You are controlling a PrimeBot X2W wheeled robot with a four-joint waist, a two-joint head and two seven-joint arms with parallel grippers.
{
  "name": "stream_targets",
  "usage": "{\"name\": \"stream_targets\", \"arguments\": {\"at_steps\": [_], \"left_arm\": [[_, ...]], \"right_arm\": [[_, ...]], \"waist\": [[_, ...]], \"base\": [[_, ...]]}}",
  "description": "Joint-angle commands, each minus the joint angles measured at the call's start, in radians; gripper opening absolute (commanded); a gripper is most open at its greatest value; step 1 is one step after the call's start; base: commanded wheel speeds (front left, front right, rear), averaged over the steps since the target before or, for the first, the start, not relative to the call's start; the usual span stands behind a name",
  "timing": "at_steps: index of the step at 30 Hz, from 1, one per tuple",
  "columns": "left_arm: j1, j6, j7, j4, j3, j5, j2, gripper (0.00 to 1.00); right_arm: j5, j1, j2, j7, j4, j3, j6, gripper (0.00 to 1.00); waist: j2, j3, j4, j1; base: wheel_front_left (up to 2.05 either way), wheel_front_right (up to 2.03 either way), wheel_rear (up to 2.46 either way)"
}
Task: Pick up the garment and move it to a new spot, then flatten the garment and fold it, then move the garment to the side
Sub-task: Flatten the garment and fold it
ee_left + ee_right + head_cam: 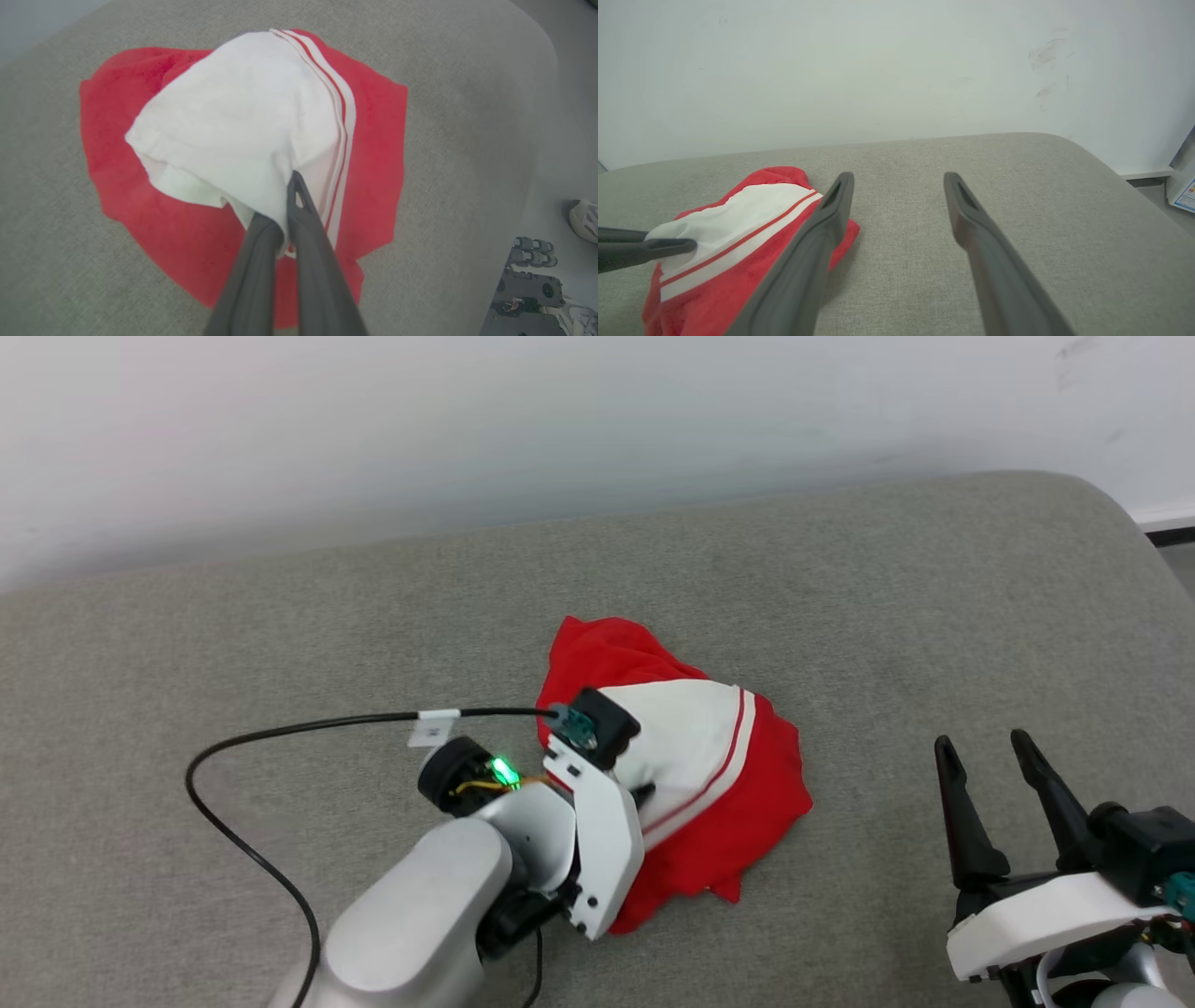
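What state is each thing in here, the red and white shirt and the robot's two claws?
Shirt: unfolded, bunched in a heap on the grey cushion.
Left gripper: shut, pinching the shirt's white part.
Right gripper: open, holding nothing, beside the shirt.

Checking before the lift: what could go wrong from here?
1. The left fingers pinch only a small fold of the white panel on the garment; it might slip out when raised.
2. The garment lies crumpled, so lifting from one point may leave it bunched.
3. The looping black cable could snag during the lift.
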Motion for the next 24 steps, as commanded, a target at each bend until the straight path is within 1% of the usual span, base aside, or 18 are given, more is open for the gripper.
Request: {"name": "stream_targets", "arguments": {"at_steps": [1, 3, 6, 11, 14, 16, 19, 20, 22, 24], "left_arm": [[-0.017, 0.007, -0.012, -0.007, 0.008, 0.006, 0.005, 0.00], [-0.021, 0.030, -0.050, -0.023, 0.028, 0.018, 0.013, 0.00], [-0.011, 0.083, -0.106, -0.065, 0.071, 0.034, 0.038, 0.00], [0.074, 0.203, -0.185, -0.151, 0.170, 0.032, 0.101, 0.00], [0.168, 0.280, -0.210, -0.203, 0.233, 0.007, 0.140, 0.00], [0.244, 0.323, -0.216, -0.228, 0.267, -0.012, 0.163, 0.00], [0.371, 0.370, -0.212, -0.242, 0.296, -0.050, 0.185, 0.00], [0.453, 0.391, -0.210, -0.240, 0.309, -0.082, 0.184, 0.00], [0.538, 0.406, -0.204, -0.226, 0.312, -0.114, 0.179, 0.00], [0.588, 0.409, -0.209, -0.218, 0.313, -0.134, 0.172, 0.00]], "right_arm": [[0.002, -0.003, 0.002, -0.007, 0.000, -0.003, 0.000, 1.00], [-0.003, -0.002, 0.002, -0.007, -0.001, -0.013, 0.000, 1.00], [-0.004, 0.000, 0.002, -0.001, -0.007, -0.024, 0.000, 1.00], [-0.012, 0.001, 0.002, 0.009, -0.015, -0.033, 0.000, 1.00], [-0.015, 0.008, 0.002, 0.013, -0.022, -0.039, 0.000, 1.00], [-0.012, 0.012, 0.002, 0.016, -0.026, -0.040, 0.000, 1.00], [-0.010, 0.018, 0.002, 0.021, -0.026, -0.039, 0.000, 1.00], [-0.007, 0.022, 0.002, 0.022, -0.023, -0.036, 0.000, 1.00], [-0.007, 0.027, 0.002, 0.024, -0.018, -0.032, 0.000, 1.00], [-0.004, 0.037, 0.002, 0.027, -0.020, -0.033, 0.000, 1.00]], "waist": [[-0.0001, -0.001, 0.009, -0.0001], [-0.0001, -0.004, 0.026, -0.0001], [-0.0001, -0.007, 0.055, -0.0001], [-0.0001, -0.017, 0.106, -0.0001], [-0.0001, -0.024, 0.133, -0.0001], [-0.0001, -0.028, 0.148, -0.0001], [-0.0001, -0.039, 0.158, -0.0001], [-0.0001, -0.047, 0.159, -0.0001], [-0.0001, -0.060, 0.158, -0.0001], [-0.0001, -0.064, 0.157, -0.0001]], "base": [[0.00, 0.00, 0.00], [0.00, 0.00, 0.00], [0.00, 0.00, 0.00], [0.00, 0.00, 0.00], [0.00, 0.00, 0.00], [0.00, 0.00, 0.00], [0.00, 0.00, 0.00], [0.00, 0.00, 0.00], [0.00, 0.00, 0.00], [0.00, 0.00, 0.00]]}}
